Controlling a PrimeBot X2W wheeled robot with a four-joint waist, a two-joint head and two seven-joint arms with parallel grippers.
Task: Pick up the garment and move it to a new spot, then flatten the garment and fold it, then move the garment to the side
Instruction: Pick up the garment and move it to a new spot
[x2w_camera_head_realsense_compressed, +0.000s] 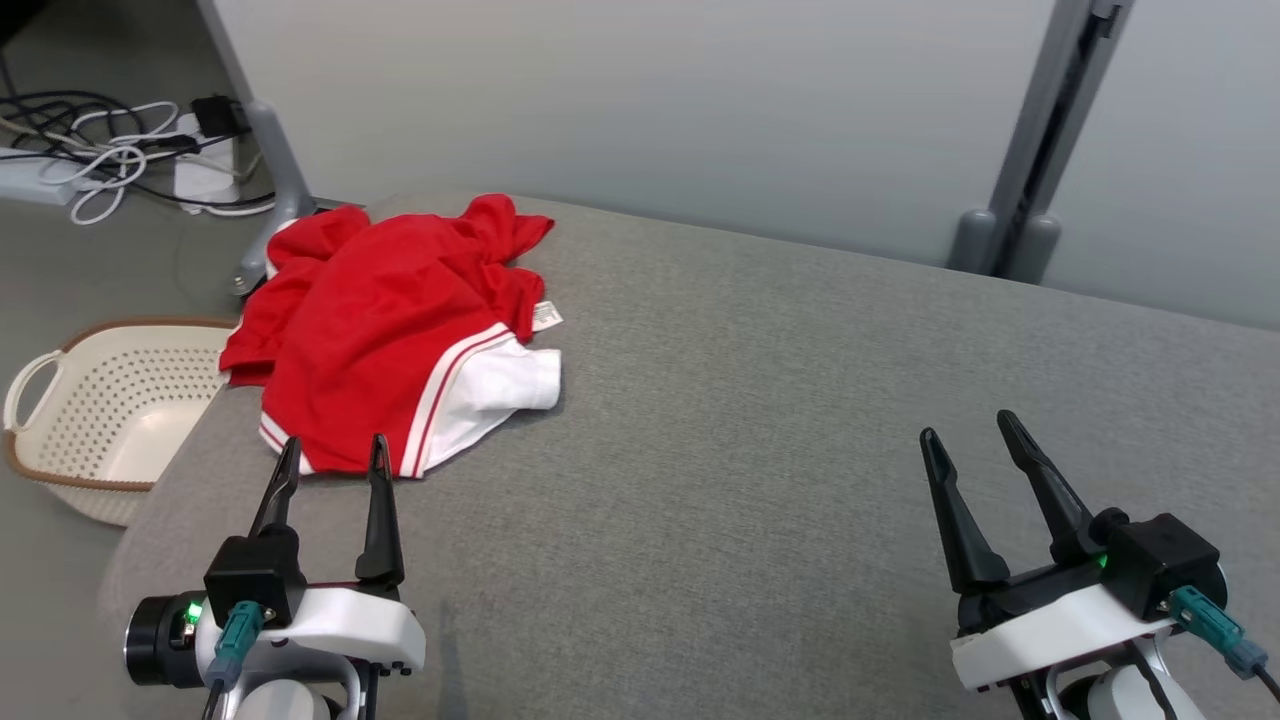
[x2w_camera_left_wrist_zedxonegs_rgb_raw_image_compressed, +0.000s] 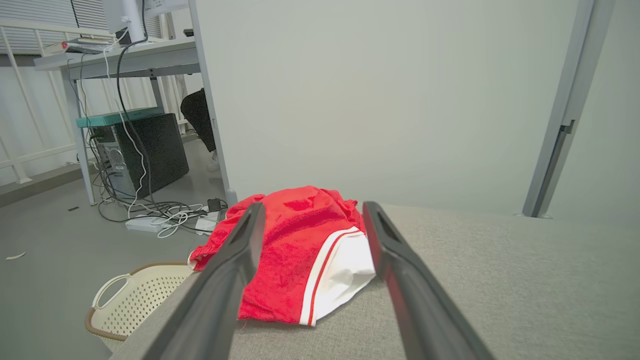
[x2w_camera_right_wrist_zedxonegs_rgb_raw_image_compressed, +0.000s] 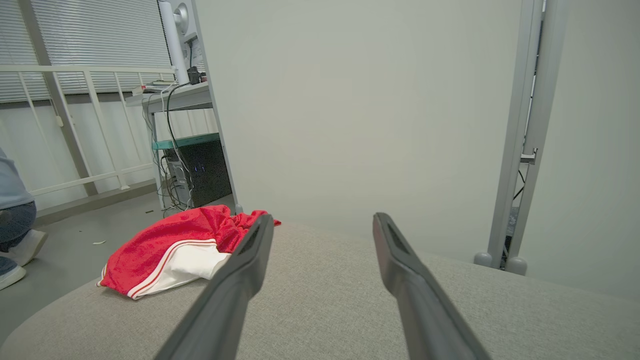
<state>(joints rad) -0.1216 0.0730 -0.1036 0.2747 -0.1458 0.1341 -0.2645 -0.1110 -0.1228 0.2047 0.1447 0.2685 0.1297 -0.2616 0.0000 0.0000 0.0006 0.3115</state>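
A crumpled red garment with white panels and red-white trim lies at the far left of the grey padded surface, partly hanging over its left edge. My left gripper hovers open just in front of the garment's near hem, fingers pointing at it. In the left wrist view the garment sits between and beyond the open fingers. Far to the right, my right gripper stands open over bare fabric. The right wrist view has the garment off to the left of its spread fingers.
A cream perforated basket sits on the floor left of the surface. Cables and a power strip lie on the floor behind it. A pale partition wall with grey posts stands behind. A person's foot is on the floor at far left.
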